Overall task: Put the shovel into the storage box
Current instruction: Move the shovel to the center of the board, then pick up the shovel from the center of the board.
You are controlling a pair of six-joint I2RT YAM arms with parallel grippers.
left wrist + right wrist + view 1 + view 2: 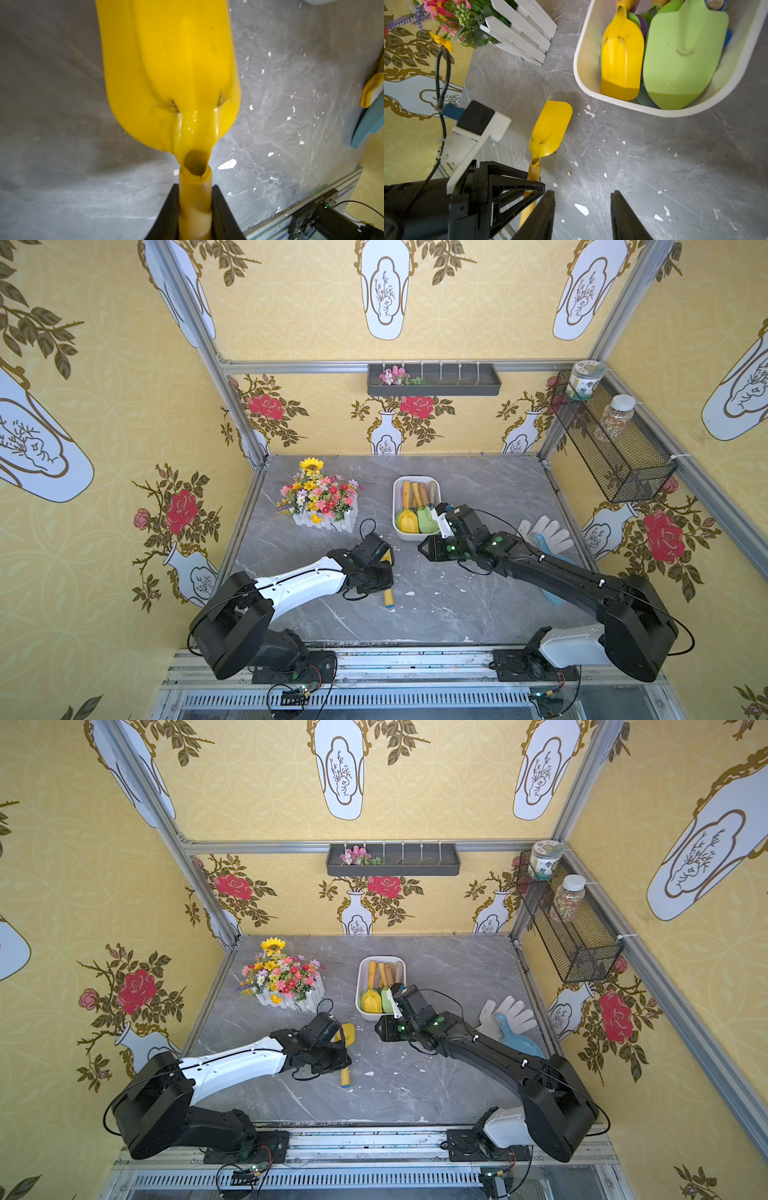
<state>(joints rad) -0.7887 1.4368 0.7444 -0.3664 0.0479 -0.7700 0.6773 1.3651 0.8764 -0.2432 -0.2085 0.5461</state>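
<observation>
The work surface is a grey marbled tabletop (457, 605) enclosed by yellow floral wall panels and scattered with small white flakes (582, 208).

**Left gripper** (195, 188): the jaws are closed on the round handle of the shovel (172, 72), directly behind the socket where the yellow blade joins. The free end of the handle projects from the near side of the gripper in both top views. The blade points toward the storage box (395, 506), near its front end but apart from it. Whether the blade rests on the tabletop or hangs clear of it cannot be determined.

**Right gripper** (582, 194): the jaws are partly open and hold nothing. It sits over the tabletop just in front of the box.

**Storage box**: it already contains a yellow trowel (620, 62) and a green trowel (683, 58). Their blades lie at the near end and their handles toward the back wall. A flower planter (324, 510) stands beside the box, on the left arm's side.

**Handling**:
- The shovel appears rigid, light and blade-heavy.
- The glossy painted blade offers poor purchase, so the handle is the correct place to grip.
- A hold close to the socket should limit tipping.
- The round handle may roll between flat jaws
</observation>
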